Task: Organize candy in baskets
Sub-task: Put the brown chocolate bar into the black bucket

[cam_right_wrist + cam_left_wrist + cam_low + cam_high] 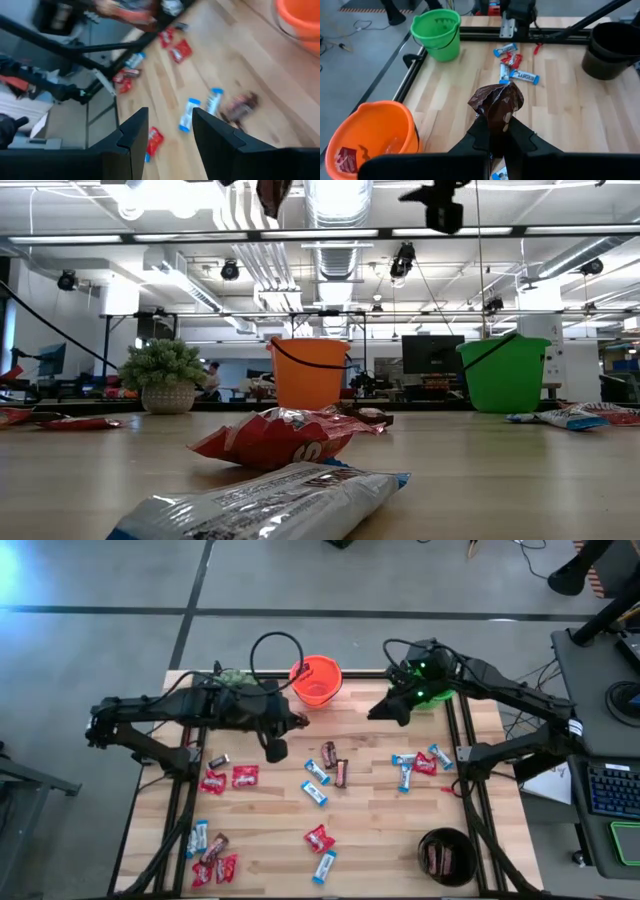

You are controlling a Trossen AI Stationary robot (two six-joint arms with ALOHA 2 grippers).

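My left fingers were clenched on a brown candy bar beside the orange bucket; my right fingers hung released above the counter.

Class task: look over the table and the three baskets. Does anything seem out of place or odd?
Yes. Most candy still lies scattered loose over the table, not sorted. The left gripper holds a dark brown candy up beside the orange basket, which holds a red one; brown ones sit in the black basket.

orange basket cut by edge – blurred, green basket mostly hidden under arm
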